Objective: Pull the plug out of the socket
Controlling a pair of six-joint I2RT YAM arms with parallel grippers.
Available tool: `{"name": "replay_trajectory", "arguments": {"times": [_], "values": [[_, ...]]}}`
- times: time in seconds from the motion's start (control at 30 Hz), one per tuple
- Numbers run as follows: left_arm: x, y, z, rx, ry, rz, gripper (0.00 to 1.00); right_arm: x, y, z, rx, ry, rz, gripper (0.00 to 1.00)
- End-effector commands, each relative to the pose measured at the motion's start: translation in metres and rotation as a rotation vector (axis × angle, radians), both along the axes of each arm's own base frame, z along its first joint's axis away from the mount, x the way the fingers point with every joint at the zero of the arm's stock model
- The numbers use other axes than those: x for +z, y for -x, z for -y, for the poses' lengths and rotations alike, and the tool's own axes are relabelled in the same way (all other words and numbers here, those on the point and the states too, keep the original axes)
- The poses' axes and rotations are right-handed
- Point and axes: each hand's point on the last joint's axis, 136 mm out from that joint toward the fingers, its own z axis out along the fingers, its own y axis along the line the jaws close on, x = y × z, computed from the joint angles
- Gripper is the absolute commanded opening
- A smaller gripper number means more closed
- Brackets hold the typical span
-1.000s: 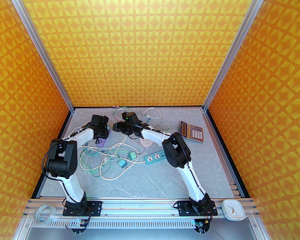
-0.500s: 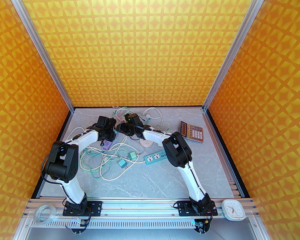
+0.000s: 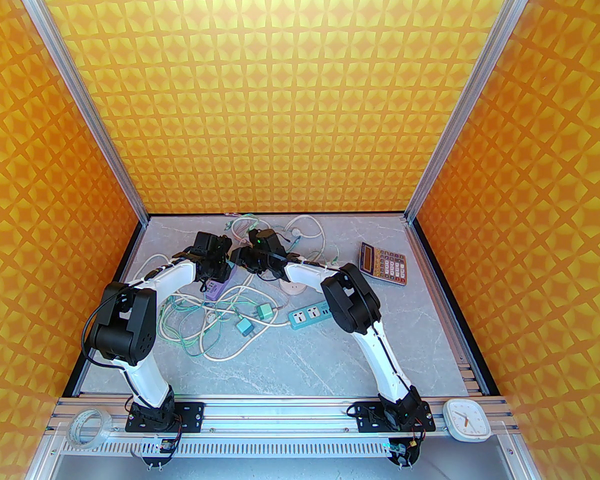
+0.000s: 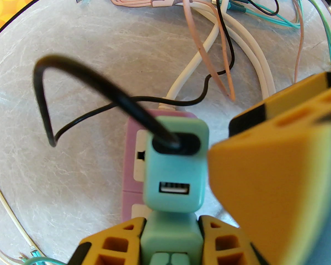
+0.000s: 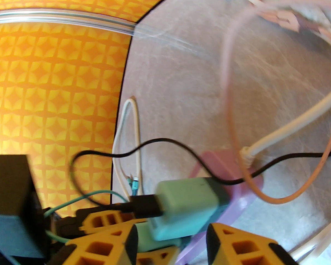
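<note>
Fingers (image 4: 237, 232) of the left gripper (image 4: 172, 222) are clamped on a small mint block (image 4: 171, 239) on the end of the purple power strip (image 4: 133, 126) nearest that wrist. Just beyond the block on the same strip stands the mint-green plug (image 4: 176, 175). It is a boxy charger seated upright in the strip's socket face, with a free USB port on its top. A black cable (image 4: 160, 134) runs out of its top and loops over the table (image 4: 58, 175) to the left of the strip.

The right gripper (image 5: 172, 229) reaches in from the strip's right side. Its yellow fingers (image 5: 216, 237) stand apart both to the right of the plug's body, close against it, but I cannot tell whether they press on it.

A white cord (image 4: 193, 65) leaves the strip's far end and runs into a tangle of pink, white and green cables. Seen from above, a calculator (image 3: 384, 263) lies well to the right of the strip. A teal power strip (image 3: 310, 314) lies nearer, to the right and toward the arm bases.
</note>
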Motion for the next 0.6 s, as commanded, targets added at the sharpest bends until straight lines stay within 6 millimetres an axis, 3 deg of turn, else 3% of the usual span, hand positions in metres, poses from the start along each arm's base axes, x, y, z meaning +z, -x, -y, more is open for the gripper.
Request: {"name": "replay_trajectory", "arguments": {"times": [0.0, 0.23, 0.37, 0.57], "values": [[-0.005, 0.003, 0.002, -0.004, 0.008, -0.031, 0.13, -0.018, 0.002, 0.002, 0.002, -0.006, -0.039, 0.46], [-0.005, 0.003, 0.002, -0.006, 0.003, -0.036, 0.08, -0.035, -0.001, 0.003, -0.012, 0.042, -0.065, 0.46], [0.013, 0.000, 0.001, 0.003, 0.010, -0.006, 0.09, -0.045, 0.000, 0.010, -0.025, 0.099, -0.071, 0.46], [0.046, 0.002, -0.008, 0.036, 0.022, 0.040, 0.09, -0.038, 0.000, 0.012, -0.020, 0.113, -0.048, 0.47]]}}
